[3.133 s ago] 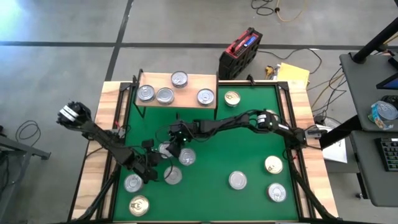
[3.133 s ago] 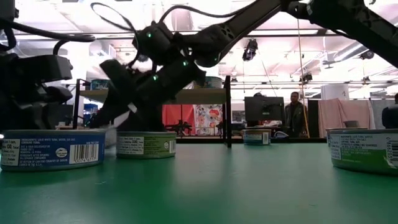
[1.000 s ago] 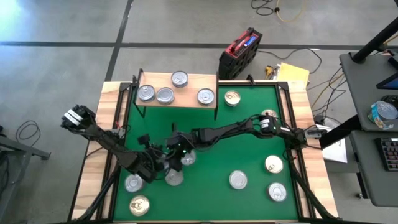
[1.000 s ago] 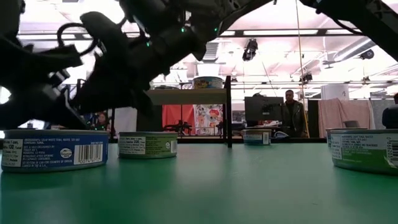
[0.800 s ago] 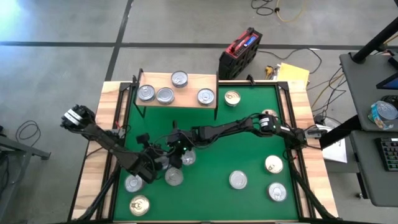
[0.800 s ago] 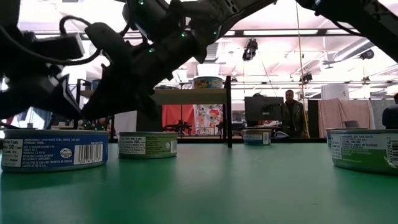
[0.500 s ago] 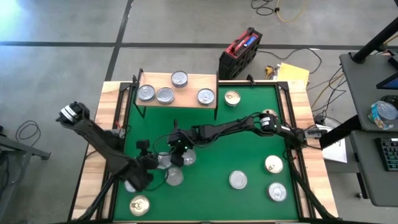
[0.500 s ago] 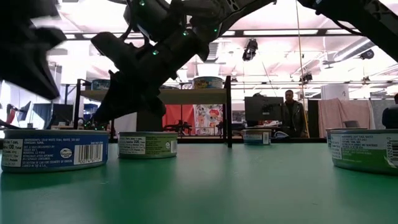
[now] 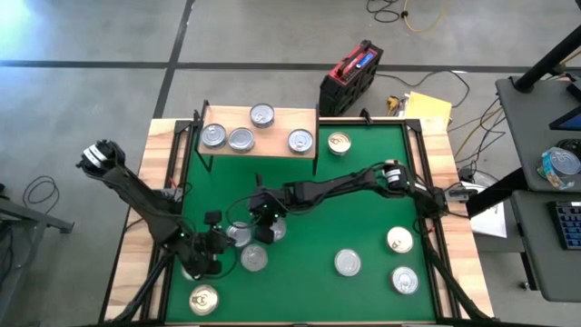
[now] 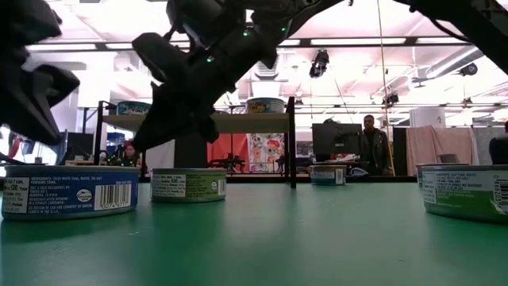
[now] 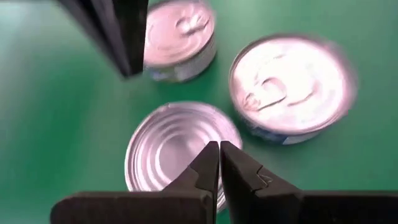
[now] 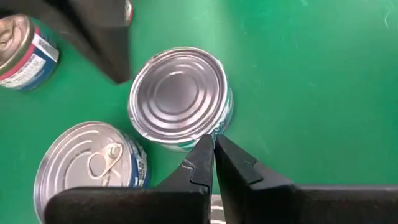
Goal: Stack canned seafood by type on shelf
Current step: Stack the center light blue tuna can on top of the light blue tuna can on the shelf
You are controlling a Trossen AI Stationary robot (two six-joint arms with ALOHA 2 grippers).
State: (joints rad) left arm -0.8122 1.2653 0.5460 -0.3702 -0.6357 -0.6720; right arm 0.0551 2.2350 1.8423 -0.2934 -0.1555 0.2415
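The shelf [image 9: 259, 132] at the mat's far left bears several silver-topped tins [image 9: 240, 139]. Three tins cluster on the green mat left of centre: one bottom-up with a ringed base [image 12: 179, 93] [image 11: 177, 152], and two with pull-tab tops [image 9: 272, 229] [image 9: 254, 259]. My left gripper [image 11: 219, 152] is shut just above the ringed tin, coming from the left. My right gripper [image 12: 213, 146] is shut over that tin's other edge, coming from the right. In the low view both arms hang clear above the tins. Other tins lie loose on the mat.
A gold-topped tin [image 9: 202, 298] lies near the front left, another [image 9: 339, 143] beside the shelf, and three more tins [image 9: 347, 263] [image 9: 399, 241] [image 9: 405, 281] at the right. A red-and-black case [image 9: 351, 74] stands beyond the table. People stand far back in the room [image 10: 373, 143].
My left gripper has drawn back from the tin cluster toward the table's left near corner, rising and turning as it went. The ringed tin still shows between the two grippers.
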